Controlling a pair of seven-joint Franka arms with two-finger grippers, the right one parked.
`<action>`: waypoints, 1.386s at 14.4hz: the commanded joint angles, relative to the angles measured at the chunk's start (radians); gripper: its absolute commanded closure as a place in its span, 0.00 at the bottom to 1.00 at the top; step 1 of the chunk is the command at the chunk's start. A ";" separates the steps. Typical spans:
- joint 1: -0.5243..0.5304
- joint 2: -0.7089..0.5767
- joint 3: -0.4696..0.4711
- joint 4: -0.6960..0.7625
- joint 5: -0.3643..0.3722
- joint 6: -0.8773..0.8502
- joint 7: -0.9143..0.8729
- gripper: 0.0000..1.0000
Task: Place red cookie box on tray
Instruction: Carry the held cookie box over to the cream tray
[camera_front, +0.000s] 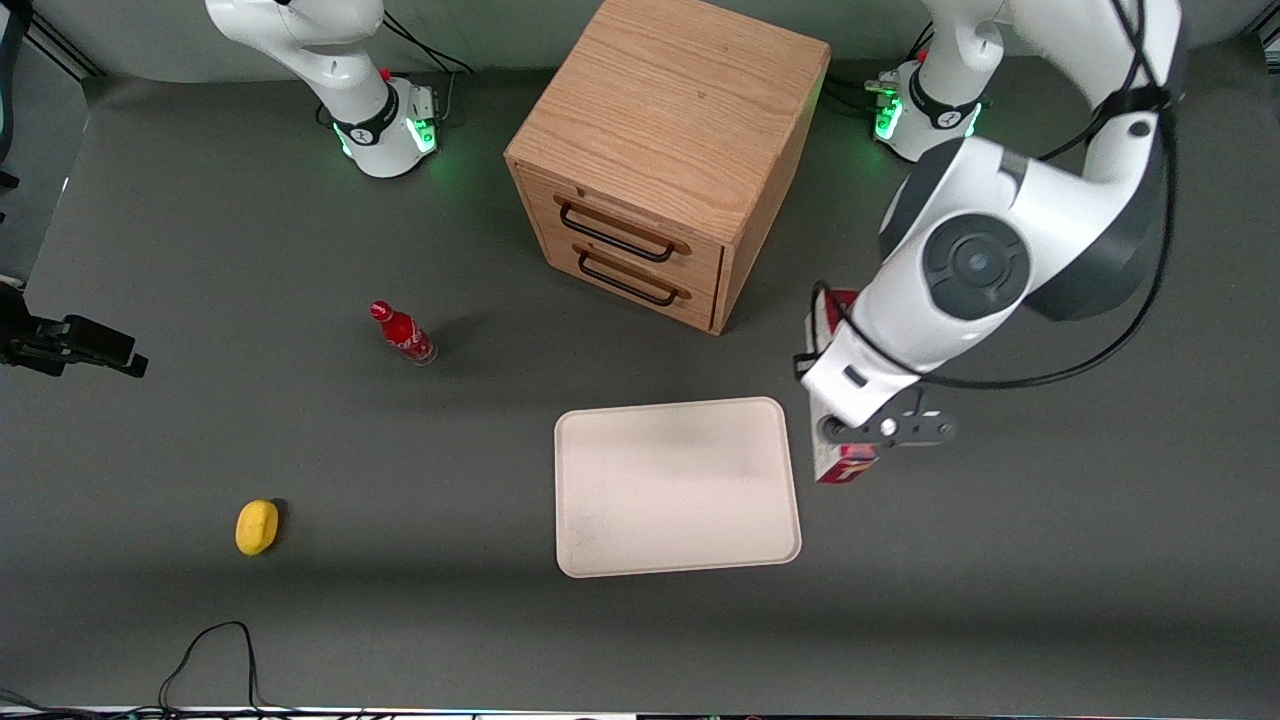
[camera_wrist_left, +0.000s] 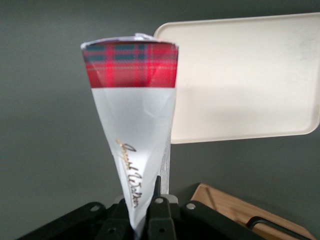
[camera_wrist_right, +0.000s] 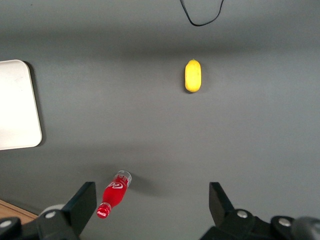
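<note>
We see the claw (camera_front: 838, 415) of the left arm closed on the red cookie box (camera_front: 845, 468), gripping it at the white panel near its middle, as the wrist view shows, with the tartan end (camera_wrist_left: 131, 64) pointing away from the fingers. In the front view the box sits under the wrist, just beside the tray (camera_front: 676, 487) on the side toward the working arm's end of the desk (camera_front: 1050, 560); one red end shows above the wrist and the other pokes out below it. The box hangs above the desk. It is not on the tray. Farther from the front camera than the tray stands a wooden drawer unit (camera_front: 668, 150) with two dark handles. Toward the parked arm's end from the tray lie a small red bottle (camera_front: 402, 333) and a yellow lemon (camera_front: 257, 526).
</note>
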 joint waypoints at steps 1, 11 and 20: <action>-0.070 0.184 0.015 0.227 0.022 -0.046 0.005 1.00; -0.151 0.316 0.081 0.042 0.034 0.282 -0.139 1.00; -0.153 0.327 0.138 -0.027 0.045 0.399 -0.128 0.00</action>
